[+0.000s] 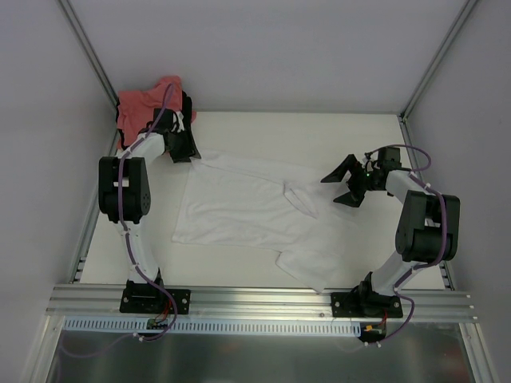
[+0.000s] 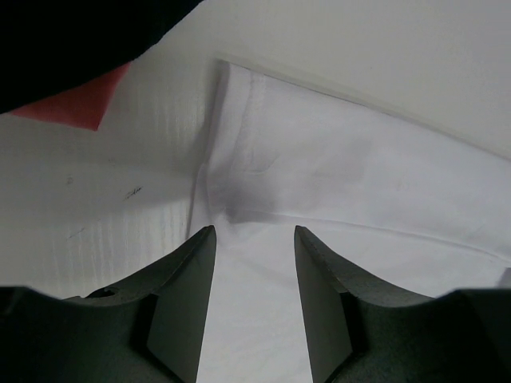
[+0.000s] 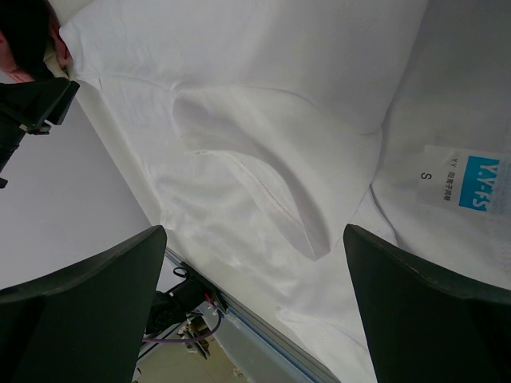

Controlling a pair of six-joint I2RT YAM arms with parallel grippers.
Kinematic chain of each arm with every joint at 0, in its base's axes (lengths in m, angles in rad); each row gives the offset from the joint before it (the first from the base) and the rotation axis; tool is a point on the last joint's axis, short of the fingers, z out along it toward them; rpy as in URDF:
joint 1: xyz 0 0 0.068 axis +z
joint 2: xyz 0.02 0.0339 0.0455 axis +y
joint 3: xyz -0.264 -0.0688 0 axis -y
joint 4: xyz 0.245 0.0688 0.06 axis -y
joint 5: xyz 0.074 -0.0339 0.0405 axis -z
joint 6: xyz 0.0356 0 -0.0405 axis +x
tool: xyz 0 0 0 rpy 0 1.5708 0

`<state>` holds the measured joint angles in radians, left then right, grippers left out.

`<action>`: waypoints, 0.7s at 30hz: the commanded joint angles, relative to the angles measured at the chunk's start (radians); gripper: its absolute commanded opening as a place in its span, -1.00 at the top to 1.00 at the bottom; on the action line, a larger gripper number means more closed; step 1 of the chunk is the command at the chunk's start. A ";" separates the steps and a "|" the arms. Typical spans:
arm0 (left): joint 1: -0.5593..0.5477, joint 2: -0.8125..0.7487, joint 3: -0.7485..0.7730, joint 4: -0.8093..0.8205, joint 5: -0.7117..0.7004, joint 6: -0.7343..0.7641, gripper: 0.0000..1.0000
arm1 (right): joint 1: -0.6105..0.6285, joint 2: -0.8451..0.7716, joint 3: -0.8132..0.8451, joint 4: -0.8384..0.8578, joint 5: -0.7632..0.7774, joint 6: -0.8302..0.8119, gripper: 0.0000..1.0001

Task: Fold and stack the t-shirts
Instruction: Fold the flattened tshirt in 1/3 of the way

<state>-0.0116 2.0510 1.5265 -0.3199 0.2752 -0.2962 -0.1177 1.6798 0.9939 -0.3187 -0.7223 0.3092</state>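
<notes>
Looking from above, the white t-shirt (image 1: pixel 239 211) lies spread mid-counter (image 1: pixel 359 136), with a pink t-shirt (image 1: pixel 144 102) heaped at upper left. The left hand (image 1: pixel 182 150) sits at the white one's upper-left corner, and the right hand (image 1: pixel 335 190) hovers at its right side, spread wide. The left wrist view shows fingers half apart over a cloth edge, nothing pinched; better to lower squarely before closing. The right wrist view shows the neck label (image 3: pixel 463 179) at right, so grab clear of it.
</notes>
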 commanded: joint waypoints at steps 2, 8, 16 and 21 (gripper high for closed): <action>0.004 0.023 0.041 -0.018 -0.016 0.019 0.10 | -0.008 0.000 0.026 -0.002 -0.020 -0.018 -0.99; 0.005 0.037 0.044 -0.016 -0.022 0.019 0.18 | -0.008 0.004 0.026 0.000 -0.022 -0.016 -0.99; 0.004 0.015 0.035 -0.002 -0.040 0.019 1.00 | -0.008 0.009 0.023 0.003 -0.028 -0.018 -0.99; 0.004 0.015 0.038 -0.010 -0.054 0.022 1.00 | -0.008 0.011 0.023 0.004 -0.031 -0.016 -0.99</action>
<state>-0.0120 2.0804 1.5337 -0.3275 0.2481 -0.2913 -0.1181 1.6806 0.9939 -0.3187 -0.7235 0.3092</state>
